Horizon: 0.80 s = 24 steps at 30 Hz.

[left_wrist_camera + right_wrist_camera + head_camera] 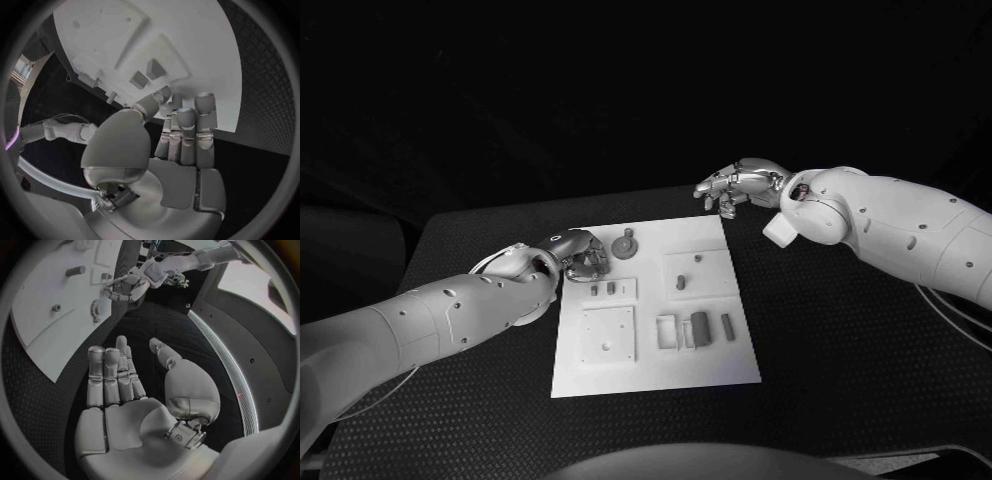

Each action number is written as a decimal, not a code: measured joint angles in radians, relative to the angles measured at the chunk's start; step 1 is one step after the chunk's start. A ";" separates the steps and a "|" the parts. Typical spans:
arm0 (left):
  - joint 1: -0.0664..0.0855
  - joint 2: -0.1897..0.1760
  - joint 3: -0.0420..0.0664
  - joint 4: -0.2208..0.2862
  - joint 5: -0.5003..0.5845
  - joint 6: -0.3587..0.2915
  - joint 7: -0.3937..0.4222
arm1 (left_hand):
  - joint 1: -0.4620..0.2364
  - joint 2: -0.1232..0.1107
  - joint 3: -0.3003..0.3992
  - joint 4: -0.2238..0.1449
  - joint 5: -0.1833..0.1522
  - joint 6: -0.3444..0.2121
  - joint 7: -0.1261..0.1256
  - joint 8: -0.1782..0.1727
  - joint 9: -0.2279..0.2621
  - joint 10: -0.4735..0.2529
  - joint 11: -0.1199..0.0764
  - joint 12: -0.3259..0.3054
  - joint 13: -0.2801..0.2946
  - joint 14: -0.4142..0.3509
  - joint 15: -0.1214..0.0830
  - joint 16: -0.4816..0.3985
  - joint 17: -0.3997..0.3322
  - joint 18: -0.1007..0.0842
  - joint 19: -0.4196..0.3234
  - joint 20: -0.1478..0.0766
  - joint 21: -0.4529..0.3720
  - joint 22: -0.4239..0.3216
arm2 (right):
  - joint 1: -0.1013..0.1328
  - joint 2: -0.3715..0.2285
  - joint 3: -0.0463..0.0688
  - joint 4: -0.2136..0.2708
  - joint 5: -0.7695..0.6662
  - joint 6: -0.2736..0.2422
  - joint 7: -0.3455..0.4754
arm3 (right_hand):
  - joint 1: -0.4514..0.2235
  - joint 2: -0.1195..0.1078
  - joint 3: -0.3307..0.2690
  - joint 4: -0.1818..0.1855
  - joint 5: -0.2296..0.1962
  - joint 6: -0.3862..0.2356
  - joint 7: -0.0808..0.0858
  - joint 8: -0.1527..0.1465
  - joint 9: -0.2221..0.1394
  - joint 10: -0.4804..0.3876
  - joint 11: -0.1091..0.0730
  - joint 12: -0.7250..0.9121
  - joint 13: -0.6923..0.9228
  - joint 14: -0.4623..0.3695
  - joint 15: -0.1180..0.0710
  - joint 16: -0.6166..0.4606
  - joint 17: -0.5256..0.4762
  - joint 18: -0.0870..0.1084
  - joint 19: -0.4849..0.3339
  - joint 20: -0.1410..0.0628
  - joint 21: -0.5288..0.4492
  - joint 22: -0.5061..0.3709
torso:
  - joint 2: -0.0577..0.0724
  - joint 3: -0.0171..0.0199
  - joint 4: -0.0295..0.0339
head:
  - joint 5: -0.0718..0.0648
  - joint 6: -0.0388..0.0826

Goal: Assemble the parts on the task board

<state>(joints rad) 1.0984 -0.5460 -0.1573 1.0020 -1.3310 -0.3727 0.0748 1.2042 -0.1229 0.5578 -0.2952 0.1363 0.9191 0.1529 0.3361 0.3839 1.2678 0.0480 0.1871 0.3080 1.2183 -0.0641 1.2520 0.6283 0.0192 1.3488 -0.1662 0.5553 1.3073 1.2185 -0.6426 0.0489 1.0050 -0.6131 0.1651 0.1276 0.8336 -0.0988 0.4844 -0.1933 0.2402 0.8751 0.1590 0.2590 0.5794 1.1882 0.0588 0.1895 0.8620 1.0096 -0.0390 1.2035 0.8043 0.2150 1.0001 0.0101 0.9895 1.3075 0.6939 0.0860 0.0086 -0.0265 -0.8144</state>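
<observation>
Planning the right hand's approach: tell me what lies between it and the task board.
Only bare black table, in the head view: right hand hovers off the task board far corner.

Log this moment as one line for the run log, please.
left hand: mostly closed, at task board left edge | right hand: open, off far right corner | parts: on board

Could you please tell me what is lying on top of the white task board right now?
On the white task board lie small grey parts: a round gear-like piece, a short peg and upright blocks. The left hand covers the board's edge, so anything beneath it is hidden.
</observation>
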 measured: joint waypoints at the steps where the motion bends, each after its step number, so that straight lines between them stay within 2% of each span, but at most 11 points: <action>1: 0.000 -0.002 0.000 0.000 0.000 0.000 0.000 | 0.000 0.000 -0.004 0.004 0.000 -0.005 0.002 0.000 0.000 -0.003 -0.003 0.012 0.007 0.000 0.000 -0.001 0.002 0.000 0.000 0.000 0.000 0.000 | 0.000 0.000 0.000 0.000 0.000 0.000 0.000 | 0.000 0.000 0.002 -0.002 0.000 0.000 0.000 0.000 0.000 0.000 0.000 0.000 0.000 0.000 0.000 0.000 0.000 0.000 -0.001 0.001 0.000 0.000 | 0.000 0.0001 0.0000 | 0.000 0.000; 5: 0.000 -0.009 0.000 0.001 0.001 -0.002 0.000 | 0.002 -0.002 -0.007 0.001 0.000 -0.005 0.002 0.000 0.000 -0.014 -0.007 0.040 0.025 0.000 0.000 -0.001 0.005 0.000 0.000 0.000 0.000 0.000 | 0.000 -0.002 0.000 0.000 0.000 -0.001 0.000 | 0.000 0.000 0.003 -0.003 0.000 0.001 -0.001 -0.002 0.000 0.000 0.000 0.000 0.000 -0.001 -0.001 0.000 0.000 0.000 -0.001 0.001 0.000 0.000 | 0.000 -0.0002 0.0004 | 0.001 0.002; 12: 0.000 -0.030 0.001 -0.002 0.008 -0.004 -0.001 | 0.004 -0.004 -0.007 0.001 0.000 -0.007 0.001 0.000 0.000 -0.041 -0.005 0.076 0.047 -0.001 0.001 -0.001 0.008 0.000 0.000 0.000 0.000 0.001 | 0.000 -0.005 0.000 -0.005 -0.002 -0.010 0.000 | 0.004 0.004 0.005 -0.012 0.000 -0.007 0.008 -0.007 0.000 -0.004 0.004 0.000 -0.001 -0.002 -0.002 0.000 0.000 0.000 0.001 -0.001 0.000 0.000 | 0.000 -0.0008 0.0006 | 0.002 0.005; 15: 0.000 -0.040 0.001 -0.004 0.012 -0.005 -0.001 | 0.004 -0.004 -0.007 0.001 0.000 -0.007 0.000 0.000 0.000 -0.045 -0.006 0.081 0.050 0.002 -0.002 -0.001 0.008 0.000 0.000 0.000 0.000 0.001 | 0.000 -0.006 0.000 -0.007 -0.015 -0.027 0.001 | 0.019 0.019 0.009 -0.031 0.000 -0.010 0.010 -0.012 0.000 -0.004 0.004 0.000 -0.001 -0.002 -0.002 0.000 0.000 0.000 0.006 -0.003 0.000 0.000 | 0.000 -0.0008 0.0005 | 0.002 0.006; 19: 0.000 -0.060 0.004 -0.003 0.030 -0.007 0.000 | 0.004 -0.004 -0.007 0.001 0.000 -0.008 -0.001 0.000 0.000 -0.058 -0.007 0.087 0.053 0.002 -0.002 -0.001 0.009 0.000 0.000 0.001 0.000 0.001 | 0.000 -0.008 0.000 -0.007 -0.048 -0.065 0.006 | 0.058 0.024 0.013 -0.065 0.000 -0.013 0.013 -0.012 0.000 -0.004 0.004 0.004 -0.002 -0.002 -0.002 0.004 0.000 0.000 0.006 -0.003 0.000 0.000 | 0.000 -0.0008 0.0005 | 0.003 0.008; 20: -0.001 -0.070 0.009 0.001 0.047 -0.006 0.002 | 0.004 -0.004 -0.007 0.001 0.000 -0.009 -0.001 0.000 0.000 -0.061 -0.010 0.087 0.053 0.002 -0.002 -0.001 0.009 0.000 -0.002 0.002 0.000 0.001 | 0.000 -0.009 0.000 -0.004 -0.065 -0.084 0.007 | 0.072 0.027 0.015 -0.077 0.000 -0.013 0.013 -0.012 0.000 -0.007 0.007 0.004 -0.002 -0.002 -0.002 0.005 0.000 0.000 0.007 -0.003 0.000 0.000 | 0.000 -0.0008 0.0006 | 0.003 0.008; 22: -0.003 -0.085 0.033 0.003 0.095 -0.001 0.008 | 0.004 -0.004 -0.007 0.001 0.000 -0.009 -0.002 0.000 0.000 -0.068 -0.014 0.087 0.053 0.002 -0.002 -0.001 0.009 0.000 -0.002 0.002 0.000 0.001 | -0.001 -0.014 0.000 0.004 -0.104 -0.122 0.011 | 0.098 0.036 0.022 -0.089 0.000 -0.014 0.013 -0.012 0.000 -0.007 0.007 0.004 -0.002 0.000 -0.005 0.005 0.000 0.000 0.010 -0.007 0.000 0.000 | 0.000 -0.0008 0.0006 | 0.003 0.010; 23: -0.002 -0.090 0.041 0.004 0.115 0.001 0.010 | 0.004 -0.004 -0.007 0.001 0.000 -0.011 -0.003 0.000 0.000 -0.071 -0.014 0.087 0.053 0.002 -0.002 -0.001 0.009 0.000 -0.002 0.002 0.000 0.001 | -0.001 -0.015 0.000 0.006 -0.120 -0.135 0.012 | 0.129 0.042 0.028 -0.094 0.000 -0.017 0.012 -0.012 0.001 -0.007 0.007 0.009 -0.002 0.004 -0.008 0.009 0.000 0.000 0.012 -0.008 0.000 0.000 | 0.000 -0.0009 0.0006 | 0.004 0.010; 24: 0.001 -0.104 0.055 0.010 0.170 0.005 0.017 | -0.002 0.002 -0.007 0.001 0.000 -0.012 -0.001 0.000 0.000 -0.076 -0.018 0.084 0.051 0.002 -0.002 -0.001 0.010 0.000 -0.002 0.002 0.000 0.001 | -0.001 -0.019 0.000 0.009 -0.163 -0.166 0.016 | 0.148 0.043 0.029 -0.095 0.000 -0.019 0.011 -0.012 0.002 -0.007 0.007 0.009 -0.002 0.007 -0.007 0.009 0.000 -0.001 0.012 -0.009 0.001 0.000 | 0.000 -0.0009 0.0007 | 0.004 0.011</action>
<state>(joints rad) 1.0990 -0.6505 -0.1021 1.0116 -1.1613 -0.3676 0.0914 1.2018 -0.1204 0.5510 -0.2939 0.1363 0.9074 0.1517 0.3361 0.3840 1.1918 0.0295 0.2707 0.3589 1.2200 -0.0658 1.2507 0.6387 0.0193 1.3472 -0.1641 0.5552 1.3079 1.2180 -0.6618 0.0489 1.0141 -0.7759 -0.0005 0.1432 0.9817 -0.0562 0.5132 -0.2888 0.2402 0.8562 0.1699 0.2475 0.5819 1.1808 0.0659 0.1984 0.8598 1.0162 -0.0457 1.2120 0.8045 0.2145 1.0121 0.0016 0.9906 1.3076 0.6942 0.0851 0.0093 -0.0223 -0.8030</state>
